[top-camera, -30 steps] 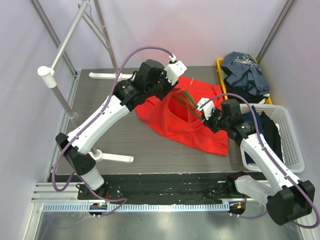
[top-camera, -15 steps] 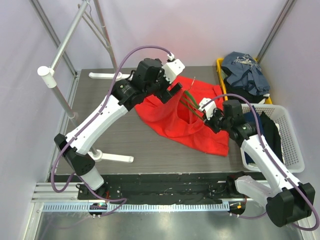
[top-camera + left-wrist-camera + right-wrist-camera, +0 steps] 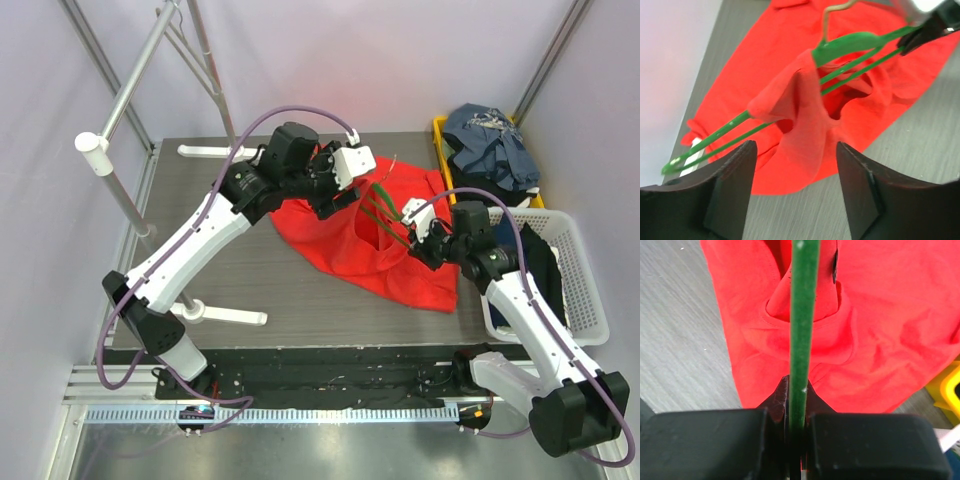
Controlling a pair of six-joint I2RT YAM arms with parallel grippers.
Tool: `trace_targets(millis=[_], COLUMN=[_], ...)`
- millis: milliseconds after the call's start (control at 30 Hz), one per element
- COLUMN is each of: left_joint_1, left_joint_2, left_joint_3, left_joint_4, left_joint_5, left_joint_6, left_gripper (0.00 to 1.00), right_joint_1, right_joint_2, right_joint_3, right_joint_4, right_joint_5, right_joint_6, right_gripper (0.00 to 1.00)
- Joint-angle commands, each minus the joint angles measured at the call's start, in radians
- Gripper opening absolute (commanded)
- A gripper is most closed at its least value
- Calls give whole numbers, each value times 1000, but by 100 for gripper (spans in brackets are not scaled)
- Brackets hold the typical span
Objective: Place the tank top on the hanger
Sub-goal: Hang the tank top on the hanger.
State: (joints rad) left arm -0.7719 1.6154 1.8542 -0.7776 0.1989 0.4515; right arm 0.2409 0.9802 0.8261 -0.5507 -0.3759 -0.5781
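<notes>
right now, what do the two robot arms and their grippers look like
The left arm and right arm are white tubular links with bulky black joints, each trailing a looping lilac cable. The left gripper and right gripper have broad matte black fingers below white wrist housings.

dark wood-grain table (image 3: 260, 290). a red tank top (image 3: 335, 255) lies spread right of its middle, one fold raised off the surface. a yellow tray (image 3: 440, 130) sits at the far right corner, a white basket (image 3: 583, 285) just nearer. white rack feet (image 3: 228, 316) rest along the left.
</notes>
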Motion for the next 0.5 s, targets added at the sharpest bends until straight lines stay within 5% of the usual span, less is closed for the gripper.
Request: trace_targets(millis=[0, 233, 467], left_joint_1=[0, 0, 0], left_joint_2=[18, 44, 64], left_joint_3=[17, 8, 14], left_joint_4=[-6, 31, 47], left_joint_5=[117, 96, 74], left_joint_6=[47, 50, 49], left_gripper=[65, 55, 22], right_joint_1=[-15, -31, -38], right_joint_2=[-18, -12, -14], right_joint_3=[42, 59, 64], right_joint_4=[18, -28, -48], right_joint_5=[-99, -164, -196], right_joint_6=[-12, -28, -39], right_gripper=[1, 1, 1])
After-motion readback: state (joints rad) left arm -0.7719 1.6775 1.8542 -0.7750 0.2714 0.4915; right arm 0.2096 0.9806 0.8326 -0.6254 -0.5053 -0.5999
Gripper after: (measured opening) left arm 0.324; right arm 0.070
